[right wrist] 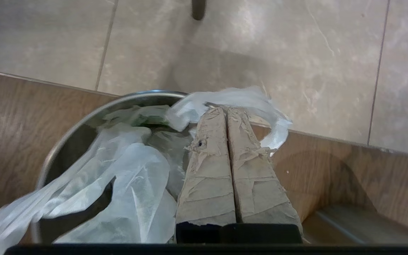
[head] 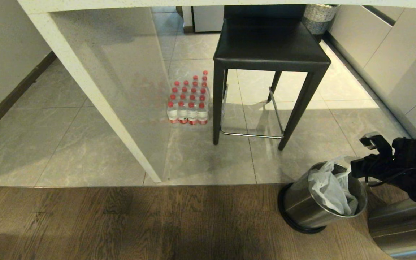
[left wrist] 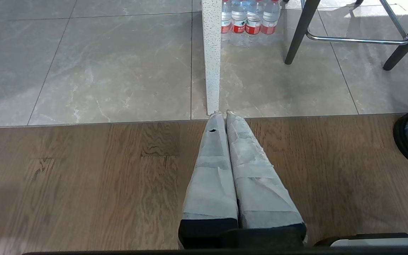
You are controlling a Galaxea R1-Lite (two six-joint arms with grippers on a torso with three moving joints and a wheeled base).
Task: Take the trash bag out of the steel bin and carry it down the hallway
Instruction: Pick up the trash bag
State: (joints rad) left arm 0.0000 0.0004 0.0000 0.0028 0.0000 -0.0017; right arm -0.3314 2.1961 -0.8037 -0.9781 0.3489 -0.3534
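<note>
The steel bin (head: 298, 204) stands on the wood floor at the lower right, with the crinkly white trash bag (head: 329, 189) bunched inside and sticking out over its rim. My right arm (head: 392, 159) reaches in from the right at the bin's mouth. In the right wrist view the right gripper (right wrist: 225, 109) is shut, its taped fingers (right wrist: 207, 170) pressed together over the bin (right wrist: 83, 124). Their tips sit at a loop handle of the bag (right wrist: 278, 124), with no plastic showing between them. My left gripper (left wrist: 222, 114) hangs shut above the wood floor, holding nothing. The hallway is out of view.
A black stool (head: 269, 47) stands behind the bin on grey tiles, next to a pack of red-capped water bottles (head: 190, 103). A white counter leg (head: 96, 97) slants down the middle left. Another shiny steel cylinder (head: 399, 227) sits at the bottom right, and a woven grey basket (head: 318, 16) far back.
</note>
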